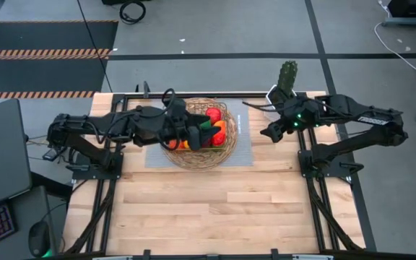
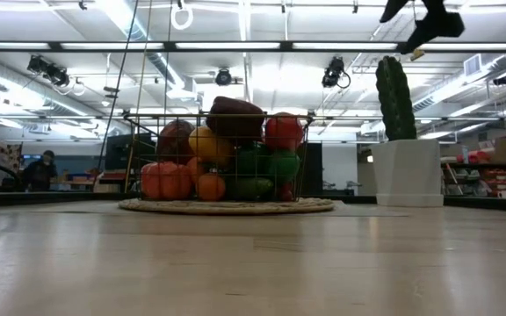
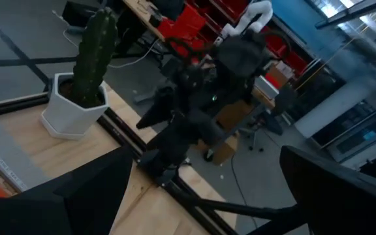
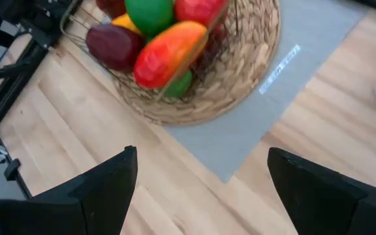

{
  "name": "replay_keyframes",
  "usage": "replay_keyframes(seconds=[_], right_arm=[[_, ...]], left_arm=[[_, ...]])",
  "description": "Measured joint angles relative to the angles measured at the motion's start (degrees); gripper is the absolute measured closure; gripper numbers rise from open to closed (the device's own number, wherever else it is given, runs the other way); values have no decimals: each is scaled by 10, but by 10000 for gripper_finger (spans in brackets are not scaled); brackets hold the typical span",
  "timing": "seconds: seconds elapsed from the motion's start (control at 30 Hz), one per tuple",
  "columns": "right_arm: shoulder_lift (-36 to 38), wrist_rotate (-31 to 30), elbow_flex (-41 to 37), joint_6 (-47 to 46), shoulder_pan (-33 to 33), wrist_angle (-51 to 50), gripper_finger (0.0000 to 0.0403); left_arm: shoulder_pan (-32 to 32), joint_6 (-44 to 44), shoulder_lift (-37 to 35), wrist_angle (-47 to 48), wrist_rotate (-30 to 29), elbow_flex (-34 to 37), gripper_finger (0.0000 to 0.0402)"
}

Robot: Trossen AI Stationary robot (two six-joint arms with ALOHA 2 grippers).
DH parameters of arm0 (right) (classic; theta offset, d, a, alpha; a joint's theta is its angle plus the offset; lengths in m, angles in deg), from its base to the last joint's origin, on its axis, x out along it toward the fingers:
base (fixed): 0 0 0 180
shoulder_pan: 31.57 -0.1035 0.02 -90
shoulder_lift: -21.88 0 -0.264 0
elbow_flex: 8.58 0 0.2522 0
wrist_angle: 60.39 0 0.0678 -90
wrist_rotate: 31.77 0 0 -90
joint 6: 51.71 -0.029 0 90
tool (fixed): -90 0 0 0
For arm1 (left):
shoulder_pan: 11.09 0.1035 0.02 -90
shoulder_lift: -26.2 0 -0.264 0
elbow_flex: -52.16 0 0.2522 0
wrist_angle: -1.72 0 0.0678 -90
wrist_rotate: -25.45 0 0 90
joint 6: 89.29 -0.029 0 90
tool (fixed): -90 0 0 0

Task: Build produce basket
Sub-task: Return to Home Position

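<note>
Two grippers hang open over the worktop: the left gripper above the basket's left side, the right gripper just right of the grey mat. The basket sits on that mat, heaped with produce; a cactus stands at the far right.

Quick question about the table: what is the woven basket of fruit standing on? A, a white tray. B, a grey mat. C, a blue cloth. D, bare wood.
B: in the right wrist view the basket stands on a grey mat, which lies flat on the wooden table.
</note>
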Motion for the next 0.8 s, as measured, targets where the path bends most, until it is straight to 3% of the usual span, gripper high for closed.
replay_keyframes(seconds=[0.4,0.6,0.8], right_arm=[[75,-15,-91,-114,-71,-13,56],[117,-64,-104,-148,-101,-62,56],[166,-70,-153,-158,-122,-15,56]], left_arm=[[-3,4,0,-9,0,0,6],[-3,5,0,-9,0,0,6],[-3,15,0,-8,0,0,6]])
